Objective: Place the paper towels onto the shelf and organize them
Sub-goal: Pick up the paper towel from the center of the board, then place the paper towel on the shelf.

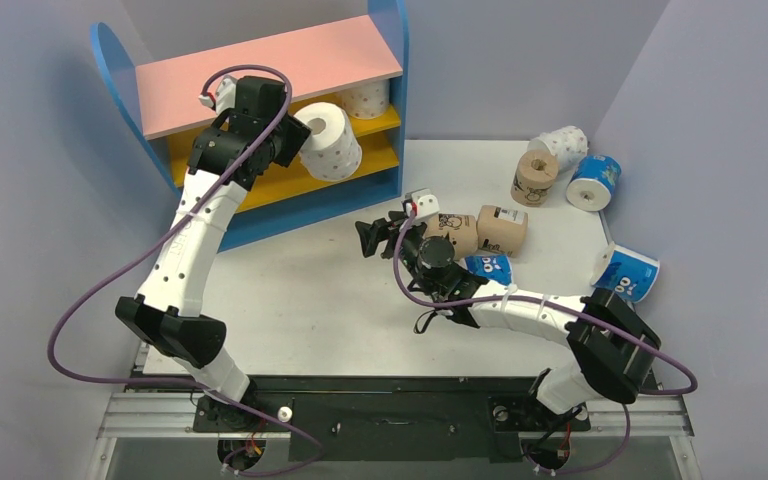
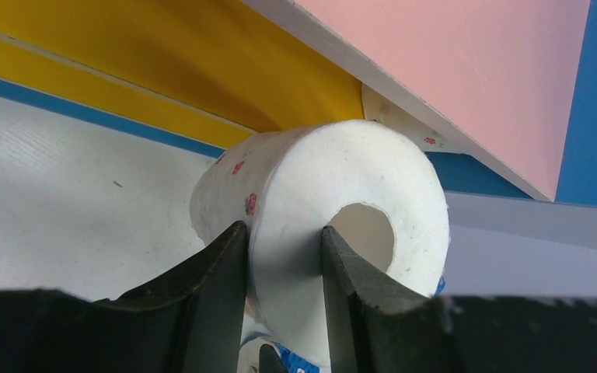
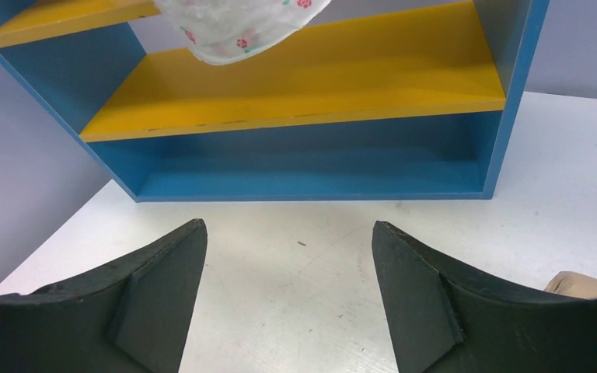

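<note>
My left gripper (image 1: 298,142) is shut on a white dotted paper towel roll (image 1: 330,141), held in the air in front of the shelf (image 1: 260,70) at its right half. In the left wrist view one of its fingers (image 2: 221,268) lies on the roll's (image 2: 319,186) outside and the other at the hollow core, pinching the wall. A second white dotted roll (image 1: 368,98) stands on the upper yellow board. My right gripper (image 1: 375,237) hovers open over the table, facing the shelf (image 3: 319,78), with nothing between its fingers (image 3: 163,272).
Loose rolls lie on the table to the right: two tan (image 1: 453,234) (image 1: 501,228) and a blue one (image 1: 487,267) by my right wrist, another blue one (image 1: 628,272) at the right edge, and a tan (image 1: 534,178), white (image 1: 564,146) and blue roll (image 1: 594,181) at the back right.
</note>
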You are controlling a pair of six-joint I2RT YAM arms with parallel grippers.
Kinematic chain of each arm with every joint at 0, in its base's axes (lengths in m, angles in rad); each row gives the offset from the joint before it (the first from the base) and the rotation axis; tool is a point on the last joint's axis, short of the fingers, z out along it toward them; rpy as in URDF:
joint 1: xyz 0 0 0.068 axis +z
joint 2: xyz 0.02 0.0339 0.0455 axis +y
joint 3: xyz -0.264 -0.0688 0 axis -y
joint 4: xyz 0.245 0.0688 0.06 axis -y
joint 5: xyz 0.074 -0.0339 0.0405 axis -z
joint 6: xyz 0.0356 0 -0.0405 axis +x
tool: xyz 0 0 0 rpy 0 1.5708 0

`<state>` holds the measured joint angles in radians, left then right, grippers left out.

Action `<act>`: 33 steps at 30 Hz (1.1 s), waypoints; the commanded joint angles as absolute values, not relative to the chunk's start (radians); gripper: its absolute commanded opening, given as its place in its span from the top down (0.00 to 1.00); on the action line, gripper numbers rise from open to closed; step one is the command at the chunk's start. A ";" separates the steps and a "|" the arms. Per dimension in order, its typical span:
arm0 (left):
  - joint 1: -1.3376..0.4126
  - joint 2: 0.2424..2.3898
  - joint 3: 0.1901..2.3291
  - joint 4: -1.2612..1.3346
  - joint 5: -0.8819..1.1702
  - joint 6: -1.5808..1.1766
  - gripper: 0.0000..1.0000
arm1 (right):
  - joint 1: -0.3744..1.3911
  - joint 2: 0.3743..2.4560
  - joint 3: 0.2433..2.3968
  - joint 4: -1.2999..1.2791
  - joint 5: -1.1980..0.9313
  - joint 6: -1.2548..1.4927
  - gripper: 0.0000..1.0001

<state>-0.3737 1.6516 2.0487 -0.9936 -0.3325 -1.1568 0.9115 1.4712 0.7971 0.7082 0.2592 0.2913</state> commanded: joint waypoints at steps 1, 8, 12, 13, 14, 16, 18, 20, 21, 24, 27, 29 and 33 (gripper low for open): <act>-0.365 1.647 2.104 -0.970 -0.358 -1.185 1.00 | 0.912 1.461 0.825 0.790 0.282 0.272 0.27; -0.384 1.648 2.122 -1.003 -0.357 -1.166 1.00 | 0.890 1.423 0.814 0.745 0.268 0.298 0.27; -0.396 1.647 2.131 -1.041 -0.366 -1.154 1.00 | 0.887 1.384 0.781 0.734 0.268 0.305 0.27; -0.403 1.642 2.130 -1.044 -0.368 -1.152 1.00 | 0.887 1.373 0.771 0.729 0.270 0.308 0.27; -0.407 1.638 2.120 -1.046 -0.370 -1.151 1.00 | 0.886 1.366 0.764 0.725 0.271 0.310 0.27; -0.421 1.621 2.091 -1.037 -0.375 -1.149 1.00 | 0.887 1.345 0.742 0.723 0.277 0.318 0.27; -0.430 1.609 2.075 -1.033 -0.379 -1.148 1.00 | 0.886 1.324 0.721 0.724 0.282 0.320 0.27; -0.433 1.609 2.080 -1.042 -0.384 -1.145 1.00 | 0.886 1.305 0.701 0.722 0.289 0.321 0.27; -0.434 1.611 2.086 -1.046 -0.387 -1.143 1.00 | 0.887 1.293 0.691 0.720 0.294 0.322 0.27; -0.446 1.624 2.138 -1.082 -0.415 -1.131 1.00 | 0.886 1.265 0.660 0.720 0.306 0.330 0.27; -0.450 1.661 2.220 -1.126 -0.438 -1.111 1.00 | 0.886 1.246 0.641 0.717 0.314 0.333 0.27; -0.450 1.694 2.289 -1.171 -0.454 -1.101 1.00 | 0.885 1.234 0.633 0.709 0.316 0.336 0.27; -0.451 1.742 2.385 -1.235 -0.469 -1.088 1.00 | 0.887 1.208 0.616 0.700 0.320 0.344 0.28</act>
